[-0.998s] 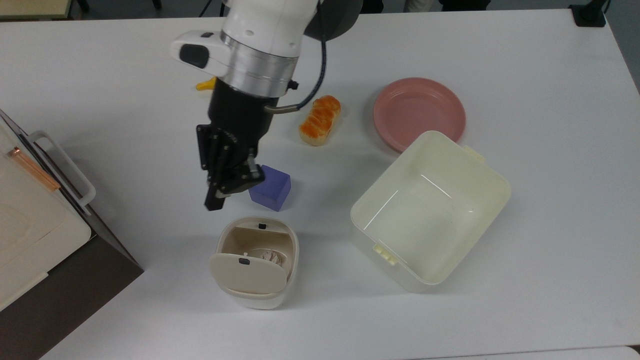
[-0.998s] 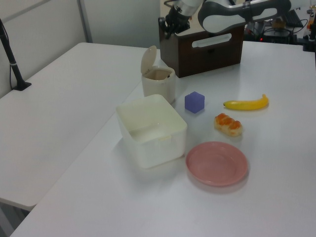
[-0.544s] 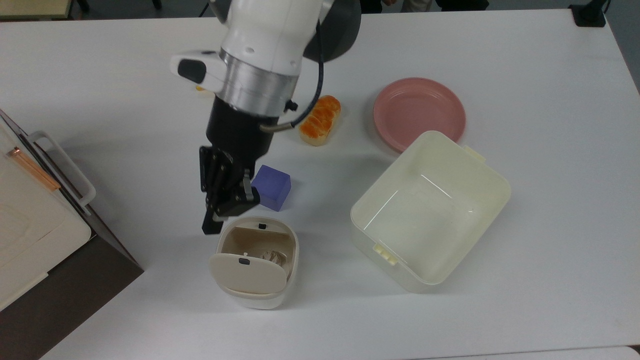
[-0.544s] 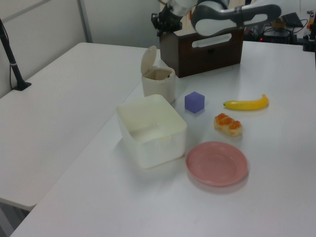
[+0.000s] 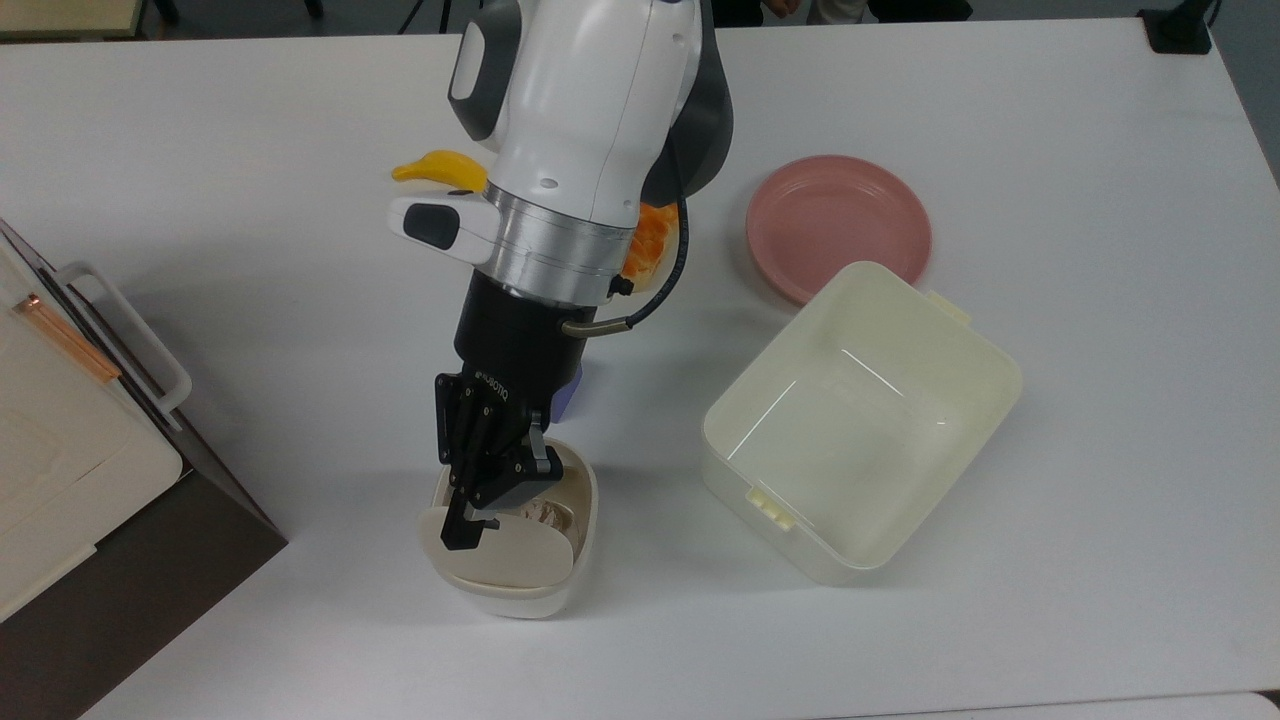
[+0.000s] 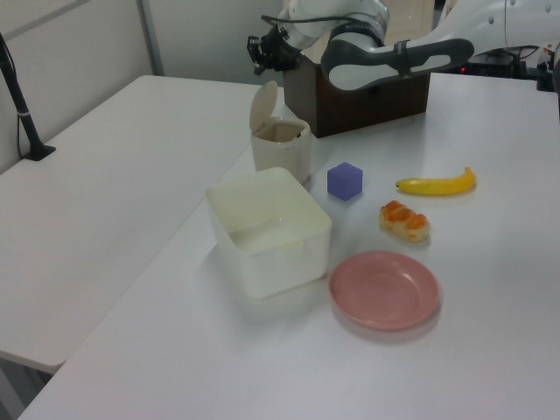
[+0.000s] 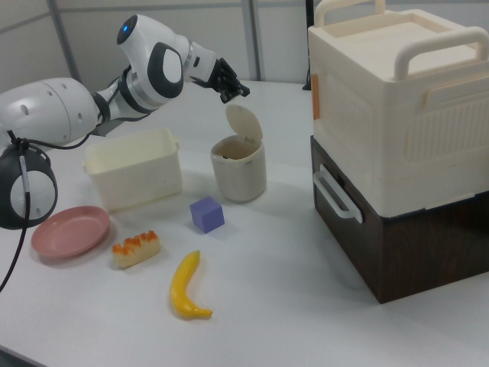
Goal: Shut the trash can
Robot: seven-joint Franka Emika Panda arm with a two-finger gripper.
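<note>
Open trash can [image 5: 515, 560] on white table [image 5: 1050, 480], lid [image 7: 244, 122] upright.
Above it, gripper [image 5: 470, 530], grip state impossible to tell; pale partition wall [image 6: 210, 35] behind.

White bench [image 5: 1100, 500], carrying a pale-yellow lidless tub [image 5: 862, 420], empty, set askew. Just beside its far corner in the top view, a pink plate [image 5: 838, 225], also empty. In the right view, a yellow banana [image 7: 186, 286] lying nearest the camera, an orange-glazed bread roll [image 7: 136, 248] between it and the plate, and a purple cube [image 7: 206, 213] standing apart from both. At the right view's right, a cream case with handles [image 7: 397, 99] stacked on a dark brown box [image 7: 412, 237].
</note>
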